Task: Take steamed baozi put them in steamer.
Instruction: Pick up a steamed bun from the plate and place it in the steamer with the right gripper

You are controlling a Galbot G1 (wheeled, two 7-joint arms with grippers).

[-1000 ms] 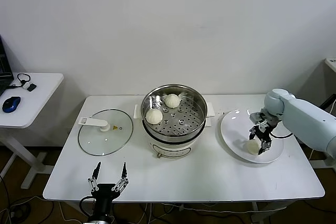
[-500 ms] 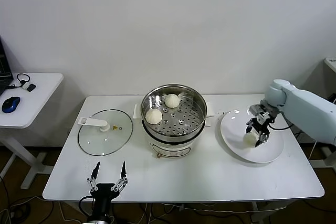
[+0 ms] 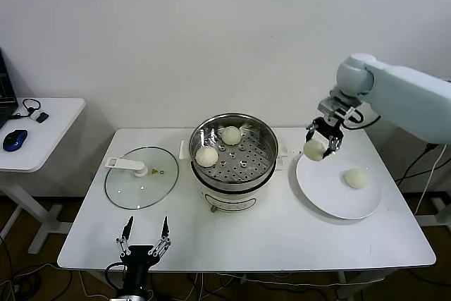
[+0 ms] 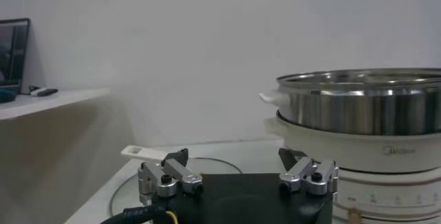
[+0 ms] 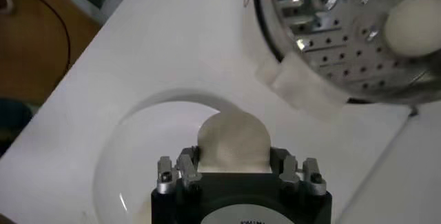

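lifted off the round white plate (image 3: 337, 192) toward frame centre-right, right gripper (image 3: 321, 143) pinches a soft, light cream-white dough bun (image 3: 313, 149) by its sides; gentle squeeze advised.

Lab or office: bare white wall (image 3: 211, 33), side desk (image 3: 39, 135) with mouse (image 3: 15, 139).

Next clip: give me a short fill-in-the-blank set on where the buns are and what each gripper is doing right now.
1. The steamer holds ____ baozi on its perforated floor.
2. The right gripper is shut on a baozi, lifted above the rim of the white ____.
3. One more baozi lies on the plate, so ____ baozi are in view altogether.
4. The left gripper hangs open at the table's near edge, in front of the glass ____.

Missing words: two; plate; four; lid
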